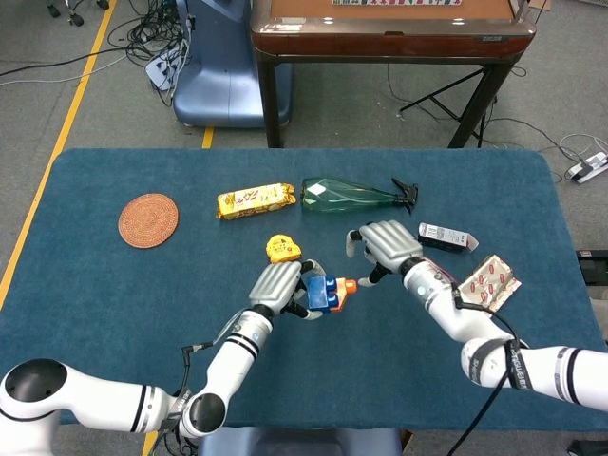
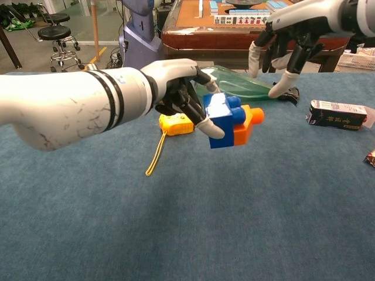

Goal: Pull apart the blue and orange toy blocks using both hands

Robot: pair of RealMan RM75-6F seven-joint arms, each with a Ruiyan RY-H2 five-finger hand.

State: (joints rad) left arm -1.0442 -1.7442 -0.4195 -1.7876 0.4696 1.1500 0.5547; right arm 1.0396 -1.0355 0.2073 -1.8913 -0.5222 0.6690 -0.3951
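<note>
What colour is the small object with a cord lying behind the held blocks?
Yellow-orange, cord included; the object shows best in the chest view.

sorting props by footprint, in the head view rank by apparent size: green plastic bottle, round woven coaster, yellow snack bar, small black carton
1. Green plastic bottle, clearly largest.
2. Yellow snack bar and round woven coaster: too alike to rank, one longer, one rounder.
3. Small black carton, smallest, in full view beside the right hand.

Two hands (image 1: 277, 287) (image 1: 385, 245), one blue block (image 1: 320, 294), one orange block (image 1: 343, 287), one bottle (image 1: 347, 196)

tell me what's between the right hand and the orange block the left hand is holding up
Nothing: in the chest view only open air separates the right hand from the orange block, with the green bottle lying behind that gap.
</note>
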